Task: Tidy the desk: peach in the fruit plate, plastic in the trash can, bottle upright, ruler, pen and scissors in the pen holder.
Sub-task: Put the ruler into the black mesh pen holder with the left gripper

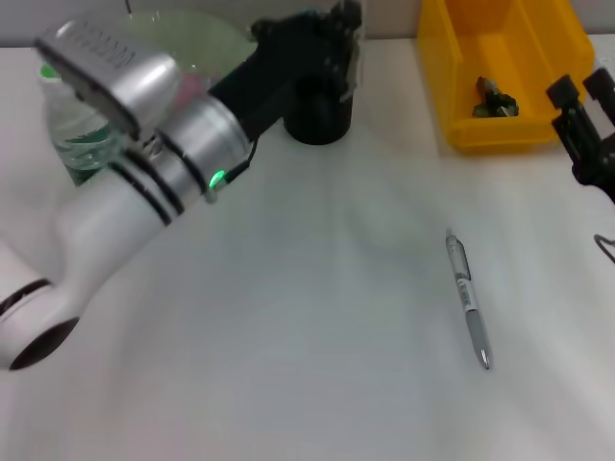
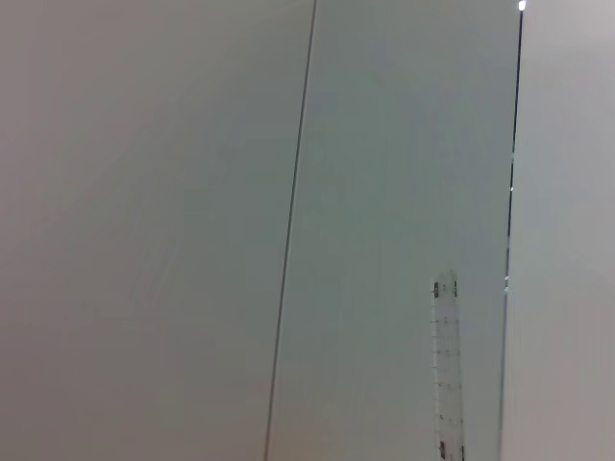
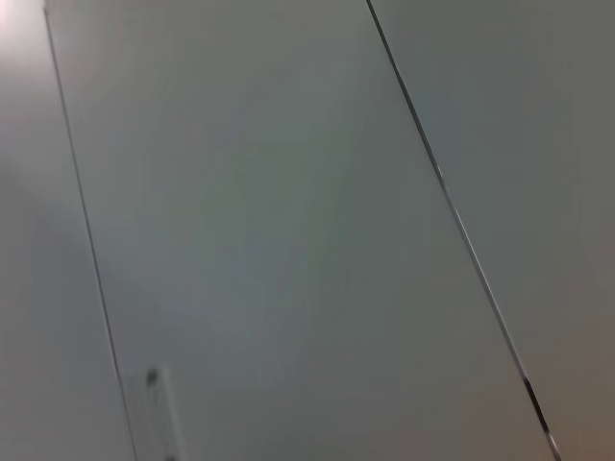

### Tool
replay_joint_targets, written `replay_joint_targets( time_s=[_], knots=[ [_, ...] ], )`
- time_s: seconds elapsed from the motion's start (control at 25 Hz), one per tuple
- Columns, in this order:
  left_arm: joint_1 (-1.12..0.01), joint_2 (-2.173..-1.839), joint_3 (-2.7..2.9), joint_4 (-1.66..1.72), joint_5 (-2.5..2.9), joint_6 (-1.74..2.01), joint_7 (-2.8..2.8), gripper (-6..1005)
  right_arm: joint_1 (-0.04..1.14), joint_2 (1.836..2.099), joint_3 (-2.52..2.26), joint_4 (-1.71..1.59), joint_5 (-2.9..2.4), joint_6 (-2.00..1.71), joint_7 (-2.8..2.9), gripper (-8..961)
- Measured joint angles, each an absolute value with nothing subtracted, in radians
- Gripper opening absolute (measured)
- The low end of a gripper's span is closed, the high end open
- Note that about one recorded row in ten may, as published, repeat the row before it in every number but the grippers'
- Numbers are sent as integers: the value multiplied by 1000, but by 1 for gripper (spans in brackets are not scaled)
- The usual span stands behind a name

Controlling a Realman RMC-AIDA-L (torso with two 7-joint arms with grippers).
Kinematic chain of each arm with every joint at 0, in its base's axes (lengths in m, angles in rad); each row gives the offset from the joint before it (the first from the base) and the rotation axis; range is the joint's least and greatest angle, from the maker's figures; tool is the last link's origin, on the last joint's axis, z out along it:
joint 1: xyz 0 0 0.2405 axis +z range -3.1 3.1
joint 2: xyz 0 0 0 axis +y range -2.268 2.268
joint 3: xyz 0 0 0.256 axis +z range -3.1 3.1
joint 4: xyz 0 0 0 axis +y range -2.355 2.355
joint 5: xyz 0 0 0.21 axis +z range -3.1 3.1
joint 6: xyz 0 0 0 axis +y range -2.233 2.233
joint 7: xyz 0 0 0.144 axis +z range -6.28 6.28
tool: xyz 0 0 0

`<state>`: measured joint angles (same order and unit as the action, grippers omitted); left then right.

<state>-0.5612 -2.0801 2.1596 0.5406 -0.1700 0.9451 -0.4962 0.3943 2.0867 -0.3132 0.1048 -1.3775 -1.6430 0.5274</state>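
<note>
- The ruler (image 2: 446, 370) shows in the left wrist view as a clear strip with black marks against a pale wall; what holds it I cannot tell.
- The left gripper (image 1: 336, 24) reaches over the black pen holder (image 1: 317, 115) at the far middle of the desk (image 1: 317, 317); whether it is spread or closed I cannot tell.
- The pen (image 1: 469, 298) lies flat on the desk, well apart from the holder, towards the right.
- The plastic (image 1: 495, 99) sits inside the yellow trash can (image 1: 452, 58) at the far right.
- The bottle (image 1: 82, 134) stands upright at the far left, partly behind the left arm, with the fruit plate (image 1: 207, 38) behind it.
- The right gripper (image 1: 586, 101) hangs at the right edge beside the trash can, fingers parted, holding nothing.
</note>
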Motion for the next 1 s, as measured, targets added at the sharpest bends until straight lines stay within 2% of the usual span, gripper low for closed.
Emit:
replay_joint_targets(
  time_s=[0.08,0.52,1.0],
  knots=[
    [-619,-2080,2158,534,-221,915,-423,20,390,2087,-317,105,-1379,-1626,527,543],
    [-751,-2080,2111,500,-335,766,-331,19,395,2088,-330,105,-1414,-1559,528,543],
    [-799,-2082,2078,431,-355,651,-327,20,418,2088,-342,109,-1442,-1527,528,542]
  ],
)
